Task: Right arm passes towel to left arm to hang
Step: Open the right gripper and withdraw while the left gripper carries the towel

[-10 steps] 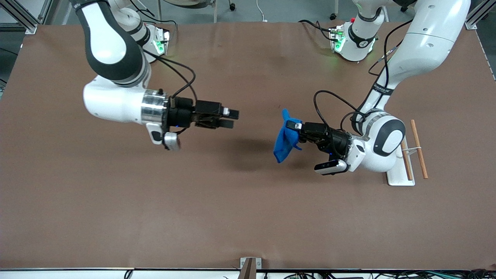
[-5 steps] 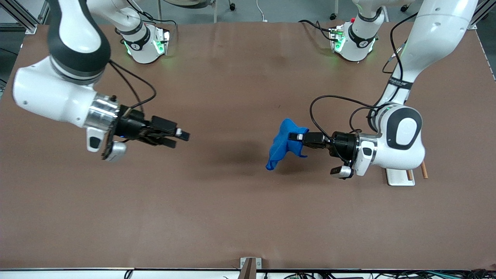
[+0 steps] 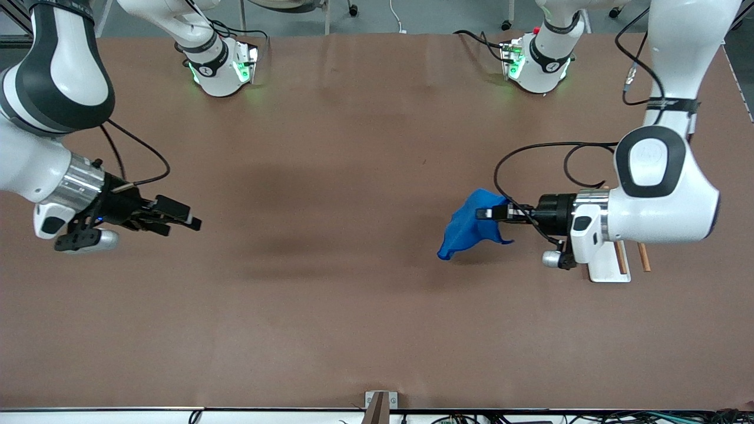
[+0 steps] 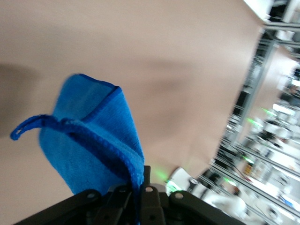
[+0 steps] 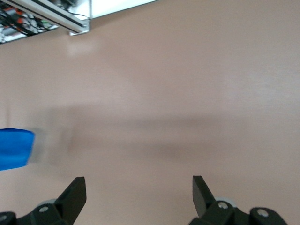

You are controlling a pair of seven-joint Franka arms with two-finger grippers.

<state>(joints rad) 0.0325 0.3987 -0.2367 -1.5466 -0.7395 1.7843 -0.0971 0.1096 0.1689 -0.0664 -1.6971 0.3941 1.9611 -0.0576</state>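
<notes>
Left gripper (image 3: 484, 212) level, fingers (image 3: 490, 211) clamped together; right gripper (image 3: 189, 222) aloft, its 2 fingers (image 5: 74, 195) spread.

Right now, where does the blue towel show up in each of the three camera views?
Front view: the blue towel hangs from the left gripper, above the brown table, beside the white rack.
Left wrist view: it is in the left half, pinched in the fingers.
Right wrist view: only a blue corner at the picture's edge.
Shared landmark: the brown table under it.
</notes>
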